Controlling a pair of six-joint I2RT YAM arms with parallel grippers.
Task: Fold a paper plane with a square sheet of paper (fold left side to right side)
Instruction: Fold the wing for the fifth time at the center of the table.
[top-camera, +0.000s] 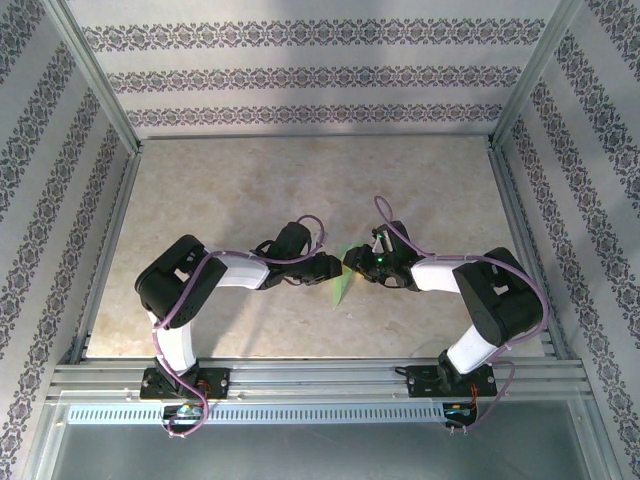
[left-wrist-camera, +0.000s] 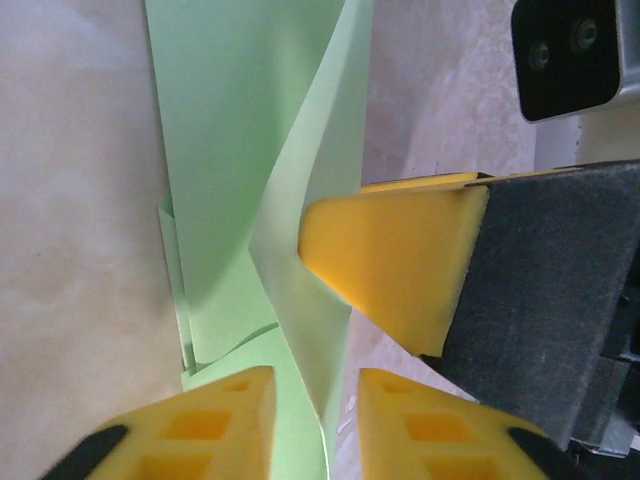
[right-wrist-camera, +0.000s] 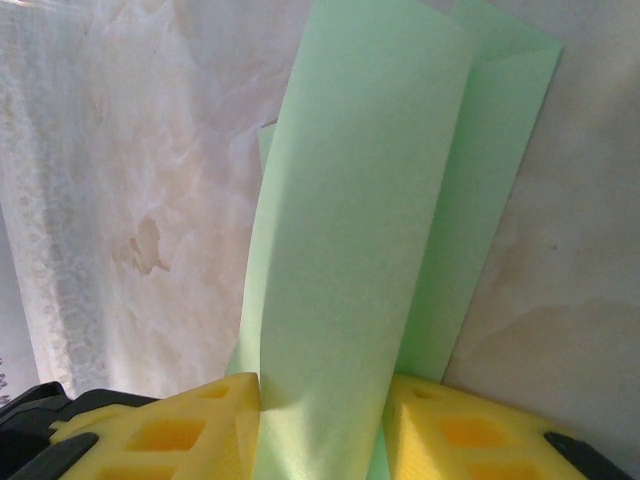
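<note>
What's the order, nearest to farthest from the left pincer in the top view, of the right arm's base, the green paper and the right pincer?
1. green paper, at the left pincer tips, mid-table.
2. right pincer, just past the paper, on the right.
3. right arm's base, at the table's near right edge.

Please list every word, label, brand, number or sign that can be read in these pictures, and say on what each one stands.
None: no word, number, brand or sign can be read anywhere.
The green paper is plain, the table has only marbling, and the walls carry only an ornamental pattern, no letters.
</note>
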